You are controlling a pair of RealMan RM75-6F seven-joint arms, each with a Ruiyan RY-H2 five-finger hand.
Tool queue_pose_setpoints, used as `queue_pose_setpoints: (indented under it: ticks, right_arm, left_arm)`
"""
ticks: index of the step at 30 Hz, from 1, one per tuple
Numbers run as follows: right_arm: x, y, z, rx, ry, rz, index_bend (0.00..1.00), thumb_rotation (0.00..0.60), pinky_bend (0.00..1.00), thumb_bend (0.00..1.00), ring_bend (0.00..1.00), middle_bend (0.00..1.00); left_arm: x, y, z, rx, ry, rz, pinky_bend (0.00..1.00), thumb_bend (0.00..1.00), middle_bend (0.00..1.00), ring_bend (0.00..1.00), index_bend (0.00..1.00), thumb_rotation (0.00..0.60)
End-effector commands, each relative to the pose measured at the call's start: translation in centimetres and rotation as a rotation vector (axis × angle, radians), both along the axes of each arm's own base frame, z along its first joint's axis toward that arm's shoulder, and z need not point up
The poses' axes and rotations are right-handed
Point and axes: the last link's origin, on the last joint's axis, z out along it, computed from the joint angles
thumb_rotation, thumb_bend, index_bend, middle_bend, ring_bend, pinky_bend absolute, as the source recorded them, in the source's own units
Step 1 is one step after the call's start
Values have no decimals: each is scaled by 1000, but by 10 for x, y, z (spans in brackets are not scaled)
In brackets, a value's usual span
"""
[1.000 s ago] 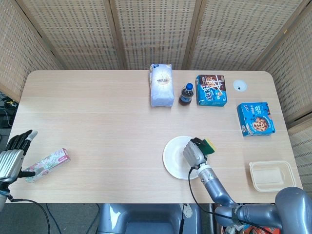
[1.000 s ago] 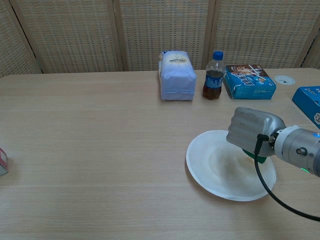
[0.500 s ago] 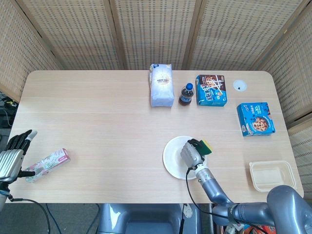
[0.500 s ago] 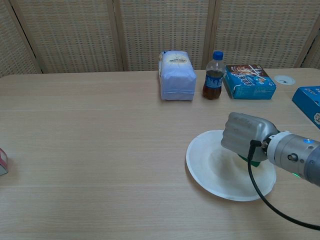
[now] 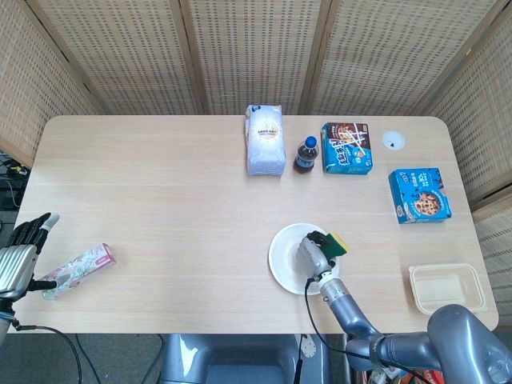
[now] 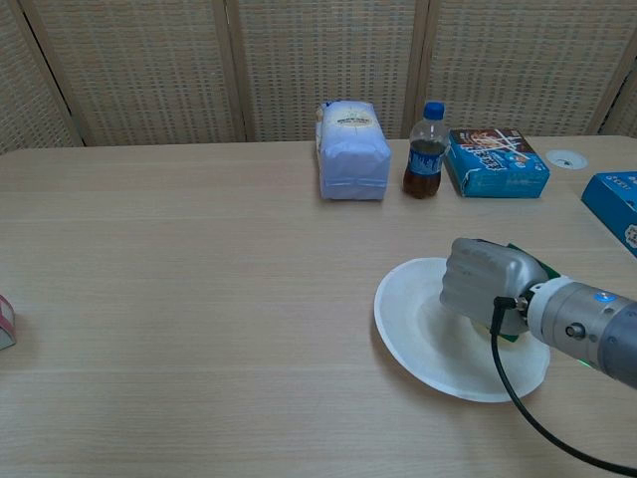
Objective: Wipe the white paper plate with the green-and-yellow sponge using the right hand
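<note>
Two hands on this robot but only one is doing anything: the right hand (image 6: 485,284) has its fingers wrapped around the green-and-yellow sponge (image 5: 335,242) and is pressing it onto the white paper plate (image 6: 423,334), which sits near the front edge of the light wooden table (image 5: 160,208). Compared with a second ago, the hand has slid inward from the plate's right rim toward its middle, and in the head view the sponge still pokes past the plate's upper right edge. The plate itself looks like it got nudged very slightly, so I'd guess the hand is pushing down with some real pressure. To me that means the wiping stroke is properly underway, working across the dish, with more of the surface left to cover. From the chest view the hand hides nearly all of the sponge, just a sliver of green showing behind it. The left hand (image 5: 20,256) hangs off the left end of the table, holding nothing, fingers loosely apart, just beside a pink floral packet (image 5: 78,270). The white flour-type bag (image 6: 352,149), dark soda bottle (image 6: 425,149) and blue cookie box (image 6: 495,161) at the back are well apart from the action.
</note>
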Motion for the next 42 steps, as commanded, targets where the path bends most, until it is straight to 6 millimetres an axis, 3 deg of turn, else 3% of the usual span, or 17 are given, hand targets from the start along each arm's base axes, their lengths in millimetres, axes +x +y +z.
queue_pose_setpoints:
  ticks: [1, 15, 28, 42]
  right_arm:
    - [-1, -2, 0, 1, -3, -7, 559, 600, 687, 608, 506, 599]
    - [-10, -4, -3, 1, 5, -23, 563, 600, 687, 609, 506, 603]
    - [20, 1, 18, -52, -24, 141, 580, 600, 689, 610, 516, 621]
    - [1, -1, -5, -42, 78, 132, 580, 600, 689, 610, 516, 621]
  left_arm:
    - [0, 0, 0, 0, -1, -1, 0, 0, 0, 0, 0, 600]
    - [0, 0, 1, 1, -4, -3, 0, 0, 0, 0, 0, 600]
    - [1, -1, 1, -1, -3, -5, 0, 0, 0, 0, 0, 600]
    - [-1, 0, 4, 3, -9, 2, 0, 0, 0, 0, 0, 600]
